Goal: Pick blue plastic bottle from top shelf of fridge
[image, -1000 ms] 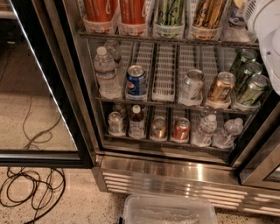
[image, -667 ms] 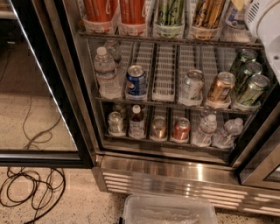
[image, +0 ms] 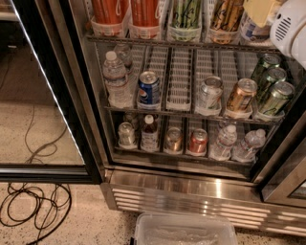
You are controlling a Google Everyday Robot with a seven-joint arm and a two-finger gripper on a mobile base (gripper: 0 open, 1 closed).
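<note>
Door (image: 52, 95) standing wide at left; fridge (image: 191, 184) front open. Top shelf (image: 181, 44) packed side to side with cans (image: 143, 12). Free lane (image: 179, 76) at middle rack centre. Gripper (image: 270, 14) crowding upper right corner.

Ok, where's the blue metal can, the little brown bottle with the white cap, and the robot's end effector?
Blue metal can (image: 149, 89), camera view: its blue side.
Little brown bottle with white cap (image: 149, 136), camera view: its body.
End effector (image: 262, 10), camera view, top right corner: its pale yellow part.
</note>
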